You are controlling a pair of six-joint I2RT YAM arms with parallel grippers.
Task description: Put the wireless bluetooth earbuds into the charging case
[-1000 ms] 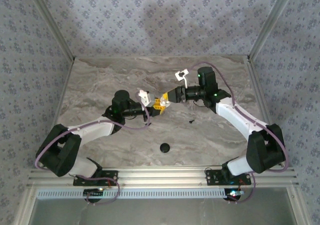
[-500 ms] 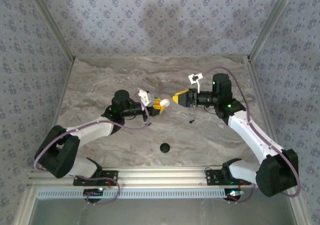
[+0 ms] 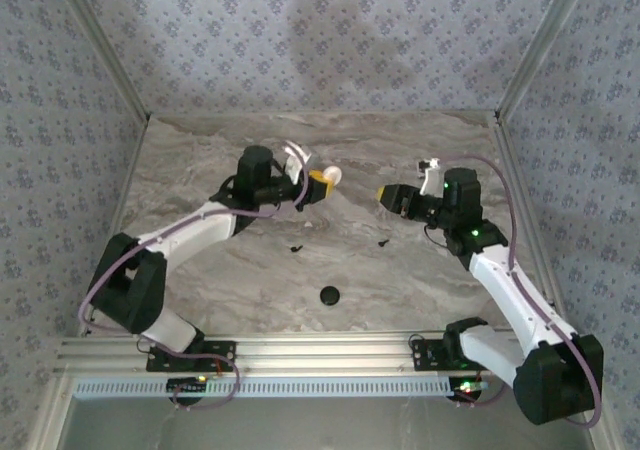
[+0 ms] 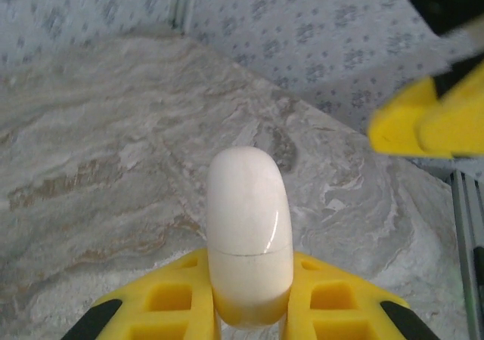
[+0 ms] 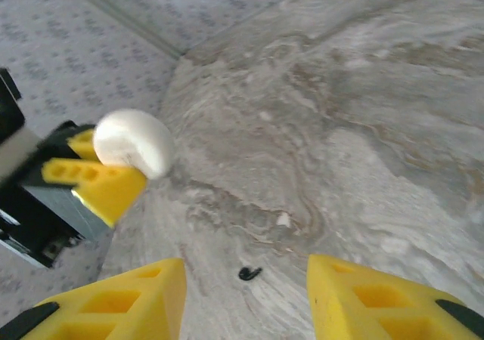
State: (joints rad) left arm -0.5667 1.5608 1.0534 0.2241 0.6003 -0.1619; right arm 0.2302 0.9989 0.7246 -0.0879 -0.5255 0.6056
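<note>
— Well, starting nearest the arm bases, what sits on the marbled counter (image 3: 200, 270)?

— A flat black disc (image 3: 329, 295), alone. Beyond it lie two tiny curved specks: one black earbud (image 3: 295, 247) toward the left arm, and a second black earbud (image 5: 249, 273) near the right hand (image 3: 383, 195).

— Which hand suits them?

— The right hand, I'd judge. Its yellow fingers stand apart and empty, and the second black earbud lies on the counter just ahead, between them, its length roughly across the gap. Farther back, the left hand (image 3: 318, 184) is clamped on the charging case (image 4: 248, 204), a smooth, glossy white capsule held above the counter, its seam apparently closed.
</note>
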